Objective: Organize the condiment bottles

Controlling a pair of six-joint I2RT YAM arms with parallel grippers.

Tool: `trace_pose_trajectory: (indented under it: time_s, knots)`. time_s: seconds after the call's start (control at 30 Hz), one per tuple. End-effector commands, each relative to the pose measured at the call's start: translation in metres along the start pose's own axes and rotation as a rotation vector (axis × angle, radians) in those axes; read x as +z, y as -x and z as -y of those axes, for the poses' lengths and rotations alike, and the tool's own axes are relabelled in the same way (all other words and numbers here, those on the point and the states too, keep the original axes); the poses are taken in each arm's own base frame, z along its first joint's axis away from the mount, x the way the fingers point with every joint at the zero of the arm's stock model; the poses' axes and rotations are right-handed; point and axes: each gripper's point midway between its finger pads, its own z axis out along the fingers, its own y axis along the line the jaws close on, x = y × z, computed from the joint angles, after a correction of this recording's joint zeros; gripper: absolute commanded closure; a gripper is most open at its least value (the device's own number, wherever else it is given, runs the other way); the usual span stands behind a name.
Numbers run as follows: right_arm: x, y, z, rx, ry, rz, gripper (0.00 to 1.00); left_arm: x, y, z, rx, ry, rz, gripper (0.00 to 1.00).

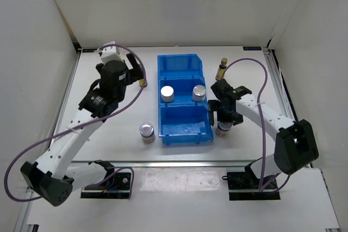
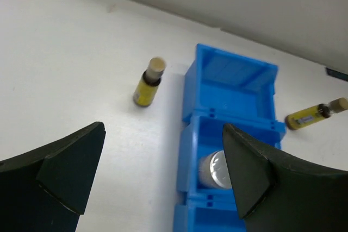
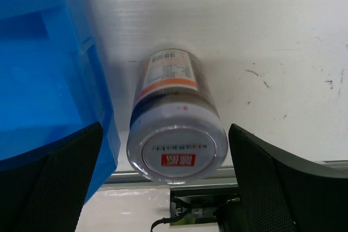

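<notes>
Two white cylinders with silver caps (image 1: 167, 93) (image 1: 199, 93) stand in the middle compartment of the blue bin (image 1: 179, 63). One cylinder shows in the left wrist view (image 2: 213, 169). One red-marked jar (image 1: 147, 132) stands on the table left of the bin. The other jar (image 3: 176, 134) stands right of the bin, between the open fingers of my right gripper (image 3: 165, 129) (image 1: 223, 119), with gaps on both sides. One amber bottle (image 2: 148, 82) stands left of the bin's far end, ahead of my open, empty left gripper (image 2: 162, 134) (image 1: 137, 74). The other amber bottle (image 1: 222, 68) (image 2: 315, 113) stands right of the bin.
The bin's far compartment (image 2: 234, 74) and near compartment (image 1: 185, 129) hold nothing. White walls close in the table on the left, back and right. A metal rail (image 3: 261, 167) runs along the table's near edge just in front of the right-hand jar.
</notes>
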Motion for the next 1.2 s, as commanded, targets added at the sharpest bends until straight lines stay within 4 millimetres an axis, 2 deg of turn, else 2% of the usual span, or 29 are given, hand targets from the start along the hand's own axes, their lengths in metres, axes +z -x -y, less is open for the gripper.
trace_pose_trajectory:
  time_s: [0.0,0.17,0.23,0.27,0.4,0.5,0.57,0.63,0.77,0.8,0.83,0.87,0.93,1.07,1.1,1.17]
  knots:
    - [0.008,0.005,-0.004,0.023,0.014,0.0,0.01,0.003,-0.042,-0.032,0.01,0.088,-0.08,0.01]
    - [0.023,0.001,-0.005,0.038,0.024,-0.055,0.01,-0.003,-0.067,-0.059,0.043,0.145,-0.145,0.01]
    - [0.027,0.004,-0.007,0.037,0.034,-0.053,0.01,-0.004,-0.071,-0.064,0.046,0.151,-0.158,0.01]
    - [0.031,-0.002,-0.005,0.043,0.035,-0.08,0.01,-0.004,-0.075,-0.066,0.05,0.154,-0.165,0.01]
    - [0.036,-0.004,-0.006,0.058,0.07,-0.093,0.09,-0.002,-0.074,-0.068,0.028,0.156,-0.17,0.01]
    - [0.039,-0.011,-0.008,0.058,0.084,-0.112,0.18,0.0,-0.078,-0.068,0.023,0.162,-0.179,0.01]
    - [0.039,-0.015,-0.007,0.049,0.092,-0.116,0.29,0.002,-0.077,-0.067,0.024,0.163,-0.18,0.01]
    - [0.037,-0.013,-0.008,0.05,0.096,-0.108,0.39,0.004,-0.08,-0.066,0.027,0.159,-0.192,0.01]
    - [0.032,-0.014,-0.007,0.05,0.098,-0.102,0.53,0.003,-0.081,-0.064,0.017,0.152,-0.196,0.01]
    - [0.031,-0.008,-0.006,0.051,0.092,-0.085,0.56,0.004,-0.081,-0.063,0.008,0.153,-0.195,0.01]
    - [0.026,-0.013,-0.004,0.05,0.087,-0.096,0.6,0.004,-0.081,-0.063,0.008,0.153,-0.195,0.01]
    - [0.02,-0.006,-0.002,0.052,0.079,-0.07,0.66,0.004,-0.081,-0.063,0.008,0.153,-0.195,0.01]
    - [0.008,0.003,0.002,0.056,0.068,-0.024,0.72,0.004,-0.081,-0.063,0.008,0.153,-0.195,0.01]
    - [-0.016,0.011,0.007,0.061,0.063,0.02,0.88,0.004,-0.085,-0.065,0.003,0.157,-0.202,0.01]
    - [-0.022,0.014,0.007,0.063,0.071,0.038,0.95,0.004,-0.085,-0.065,0.003,0.157,-0.202,0.01]
    - [-0.031,0.02,0.008,0.067,0.073,0.067,1.0,0.004,-0.085,-0.065,0.003,0.157,-0.202,0.01]
